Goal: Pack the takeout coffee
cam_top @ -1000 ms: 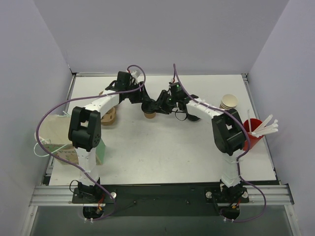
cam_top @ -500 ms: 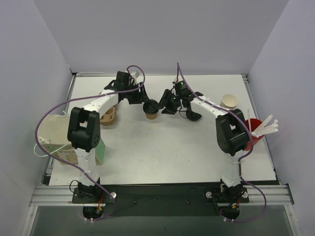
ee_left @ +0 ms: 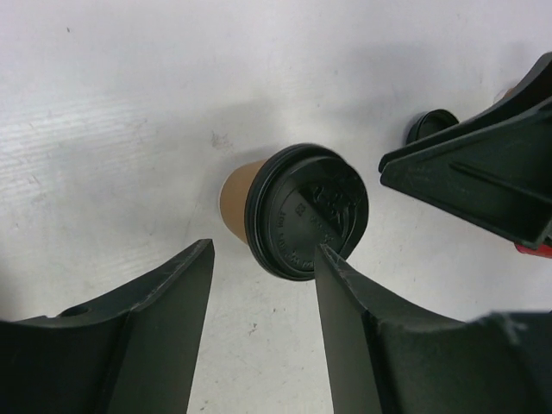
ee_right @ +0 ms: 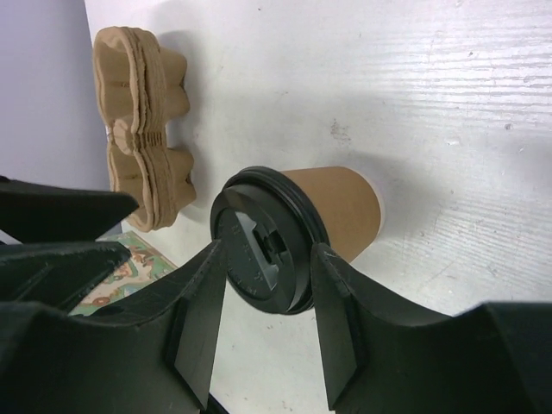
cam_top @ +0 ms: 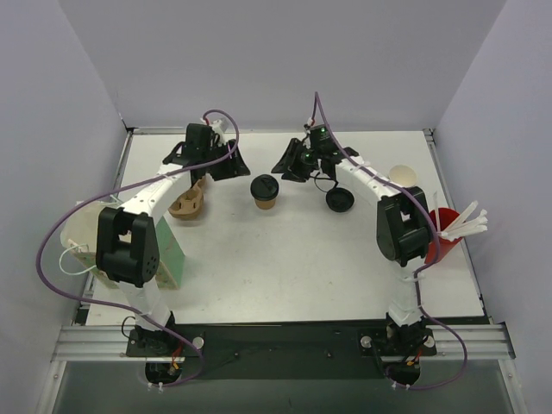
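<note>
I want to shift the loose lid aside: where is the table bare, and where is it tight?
Bare: the wide table patch between the coffee and the near edge. Tight: round the coffee, with the left gripper and right gripper open either side, the carrier to its left, the lid to its right.

Coffee: the takeout coffee [ee_left: 306,211] stands on the white table [ee_left: 129,103], its lid facing me and its brown wall showing on the left.
My left gripper [ee_left: 264,250]: spread wide, tips near the lid's rim, holding nothing.
Right edge: the right gripper's fingers [ee_left: 483,181], with a loose black lid [ee_left: 431,127] beyond them.
</note>
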Available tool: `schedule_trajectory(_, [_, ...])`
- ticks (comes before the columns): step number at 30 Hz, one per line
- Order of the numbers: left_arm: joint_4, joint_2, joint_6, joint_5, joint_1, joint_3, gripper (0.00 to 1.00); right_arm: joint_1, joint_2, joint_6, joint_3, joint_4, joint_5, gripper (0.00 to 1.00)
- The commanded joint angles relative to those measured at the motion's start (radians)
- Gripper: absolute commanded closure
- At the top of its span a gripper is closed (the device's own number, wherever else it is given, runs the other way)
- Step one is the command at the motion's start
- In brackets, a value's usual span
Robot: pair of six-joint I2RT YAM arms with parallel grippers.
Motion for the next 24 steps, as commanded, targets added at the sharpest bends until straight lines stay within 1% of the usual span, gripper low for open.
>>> schedule_trajectory(1, [0.043, -0.021, -0.028, 0.021, 0.0, -0.065, 0.41, 0.001, 0.049, -0.029, 0.06, -0.02, -0.014, 0.62])
schedule_trajectory(5, [0.067, -0.019, -0.045, 0.038, -0.005, -0.082, 0.43, 0.001, 0.06, -0.043, 0.064, -0.025, 0.004, 0.67])
schedule_trajectory(8, [0.077, -0.014, -0.055, 0.051, -0.008, -0.081, 0.45, 0.001, 0.054, -0.045, 0.054, -0.025, 0.013, 0.68])
schedule_trajectory(13, [0.072, 0.001, -0.065, 0.063, -0.023, -0.056, 0.49, 0.001, 0.024, -0.048, 0.035, -0.023, 0.042, 0.68])
schedule_trajectory(17, [0.07, 0.024, -0.066, 0.057, -0.037, -0.045, 0.52, 0.006, 0.024, -0.049, 0.051, -0.041, 0.041, 0.69])
schedule_trajectory(24, [0.067, 0.042, -0.068, 0.04, -0.045, -0.024, 0.54, 0.026, 0.001, -0.068, 0.038, -0.052, 0.065, 0.69])
